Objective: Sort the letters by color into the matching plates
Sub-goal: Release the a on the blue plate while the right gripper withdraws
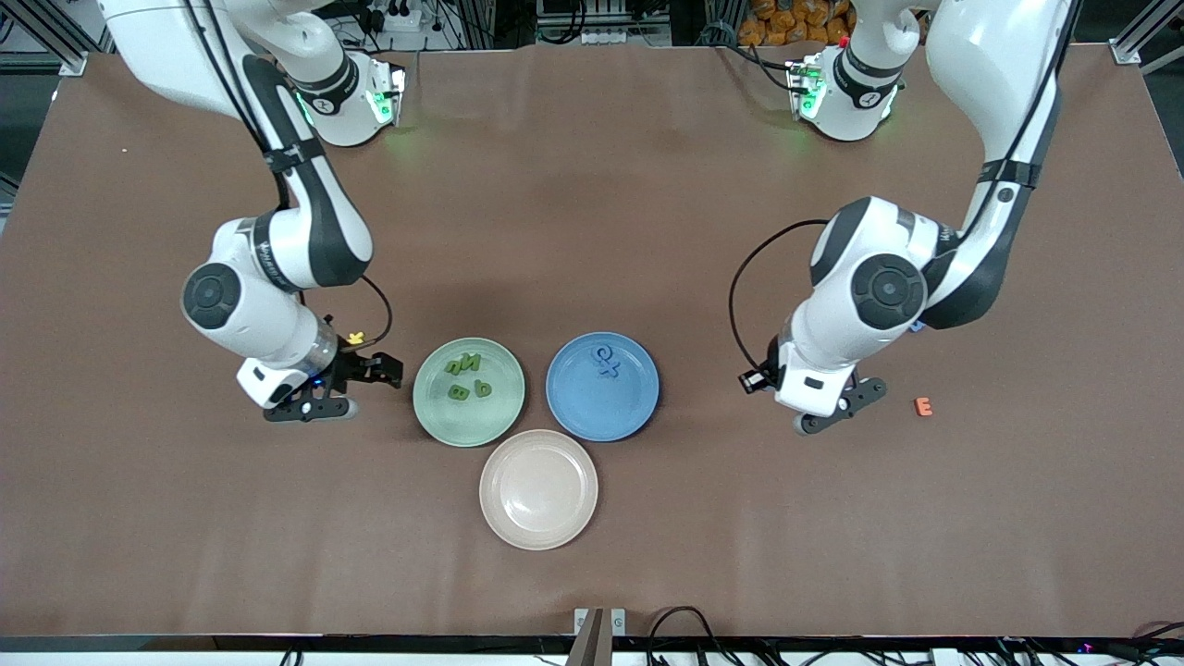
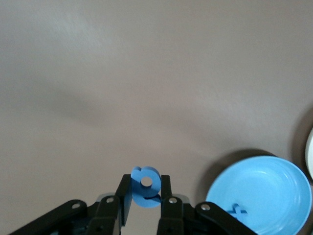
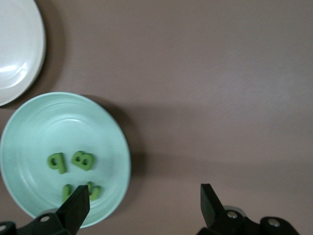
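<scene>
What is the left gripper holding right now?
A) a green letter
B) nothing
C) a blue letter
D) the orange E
C: in the left wrist view the left gripper is shut on a blue letter, clamped between its fingers above the bare table, beside the blue plate.

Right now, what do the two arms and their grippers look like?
Both arms are glossy white with black joint bands and caps, and green lights near their bases. A black cable loops beside each wrist. The left gripper and right gripper are black, with straight black jaws.
</scene>
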`<state>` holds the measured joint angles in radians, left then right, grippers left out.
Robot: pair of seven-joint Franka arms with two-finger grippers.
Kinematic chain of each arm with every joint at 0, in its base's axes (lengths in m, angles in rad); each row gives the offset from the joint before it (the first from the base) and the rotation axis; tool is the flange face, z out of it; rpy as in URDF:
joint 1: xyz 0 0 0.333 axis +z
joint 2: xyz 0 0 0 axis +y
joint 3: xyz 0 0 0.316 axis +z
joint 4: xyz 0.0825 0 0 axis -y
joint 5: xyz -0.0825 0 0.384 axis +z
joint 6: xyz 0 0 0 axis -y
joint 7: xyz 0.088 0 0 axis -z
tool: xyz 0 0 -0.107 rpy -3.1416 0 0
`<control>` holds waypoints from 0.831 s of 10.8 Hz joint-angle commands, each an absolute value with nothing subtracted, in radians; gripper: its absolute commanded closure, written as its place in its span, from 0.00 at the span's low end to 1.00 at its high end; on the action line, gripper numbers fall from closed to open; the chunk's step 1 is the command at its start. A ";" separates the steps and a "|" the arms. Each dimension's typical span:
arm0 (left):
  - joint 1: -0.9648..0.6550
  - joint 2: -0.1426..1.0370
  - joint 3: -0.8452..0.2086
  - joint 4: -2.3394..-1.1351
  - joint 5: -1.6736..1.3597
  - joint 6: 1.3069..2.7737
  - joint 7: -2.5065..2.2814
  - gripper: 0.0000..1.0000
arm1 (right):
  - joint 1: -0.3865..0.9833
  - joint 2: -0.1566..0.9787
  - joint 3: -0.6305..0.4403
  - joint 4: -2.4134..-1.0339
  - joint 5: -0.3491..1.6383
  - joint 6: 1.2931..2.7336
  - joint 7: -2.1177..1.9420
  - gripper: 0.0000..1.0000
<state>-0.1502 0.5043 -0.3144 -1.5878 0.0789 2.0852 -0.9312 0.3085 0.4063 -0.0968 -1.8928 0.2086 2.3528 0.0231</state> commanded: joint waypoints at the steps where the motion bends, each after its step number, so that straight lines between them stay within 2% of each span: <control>1: -0.225 0.541 -0.307 -1.559 0.103 2.095 -1.026 1.00 | 0.200 0.403 -0.100 -1.827 0.152 2.260 -0.135 0.00; 3: -0.287 0.567 -0.308 -1.531 0.103 2.120 -1.092 1.00 | 0.140 0.405 -0.100 -1.780 0.109 2.186 -0.201 0.00; 8: -0.415 0.636 -0.305 -1.519 0.106 2.310 -1.253 1.00 | 0.012 0.408 -0.101 -1.747 0.107 2.177 -0.400 0.00; 9: -0.429 0.641 -0.301 -1.519 0.107 2.334 -1.264 0.87 | -0.009 0.408 -0.101 -1.743 0.107 2.175 -0.428 0.00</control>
<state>-0.3876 0.6080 -0.3138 -1.5501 0.0790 2.2894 -1.2078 0.0415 0.4046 -0.1139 -1.7681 0.1174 2.1941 -0.3618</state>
